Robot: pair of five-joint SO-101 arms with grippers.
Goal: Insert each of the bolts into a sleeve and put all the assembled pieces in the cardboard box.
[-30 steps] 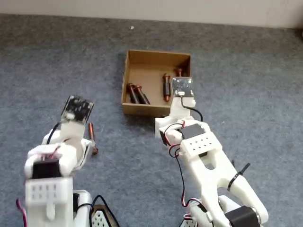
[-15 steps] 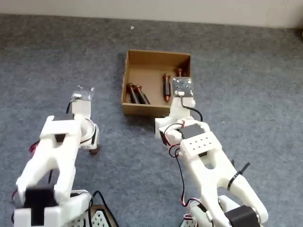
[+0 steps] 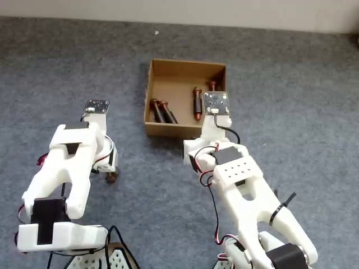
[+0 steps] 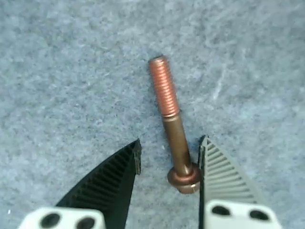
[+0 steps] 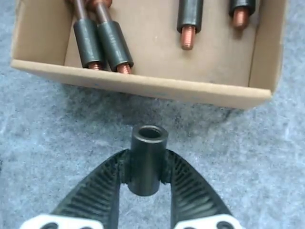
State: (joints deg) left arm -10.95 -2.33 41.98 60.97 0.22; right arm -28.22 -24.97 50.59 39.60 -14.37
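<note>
A bare copper bolt (image 4: 167, 102) lies on the grey carpet, threaded end pointing away from my left gripper (image 4: 169, 145). That gripper is open and straddles the bolt's head end, one finger (image 4: 217, 169) nearly touching the head. In the high view the bolt's head (image 3: 112, 177) peeks out beside the left arm (image 3: 76, 159). My right gripper (image 5: 147, 160) is shut on an upright black sleeve (image 5: 148, 155), just in front of the cardboard box (image 5: 143, 86). Several assembled bolt-and-sleeve pieces (image 5: 102, 43) lie inside the box (image 3: 150, 84).
Grey carpet surrounds the box on all sides. The right arm (image 3: 235, 168) stretches from the near edge up to the box's front wall. Two assembled pieces (image 3: 162, 111) lie at the box's left, others (image 3: 197, 102) toward its right.
The left arm has lowered over the bolt on the carpet, bringing its open fingers around the bolt's head. The right arm has stayed still with the sleeve.
</note>
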